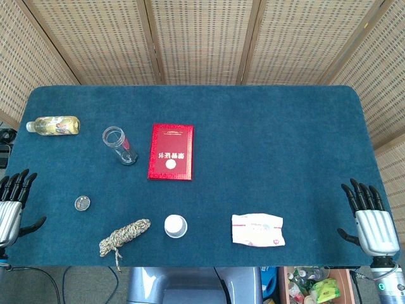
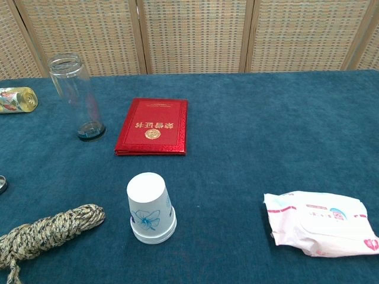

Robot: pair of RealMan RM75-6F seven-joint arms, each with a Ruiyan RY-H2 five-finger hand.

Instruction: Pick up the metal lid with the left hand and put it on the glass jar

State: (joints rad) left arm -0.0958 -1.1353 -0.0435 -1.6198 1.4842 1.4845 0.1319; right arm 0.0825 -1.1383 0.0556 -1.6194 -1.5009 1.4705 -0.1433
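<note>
Nearest edge: left hand [image 1: 12, 206] at 8 o'clock, right hand [image 1: 370, 215] at 4 o'clock, both holding nothing, fingers spread, the left partly cropped by the head view, both unseen in the chest view. Rope coil [image 1: 124, 235], upturned paper cup [image 1: 176, 226] and wipes pack [image 1: 257, 230] sit along 6 o'clock. Metal lid [image 1: 82, 203] lies flat at 8 o'clock, near left hand, only its edge showing in chest view. Further out: glass jar [image 1: 119, 145] upright, lidless, at 10 o'clock, red booklet [image 1: 171, 152] just beside it. Bottle [image 1: 54, 125] lies at far left, cut off in chest view
</note>
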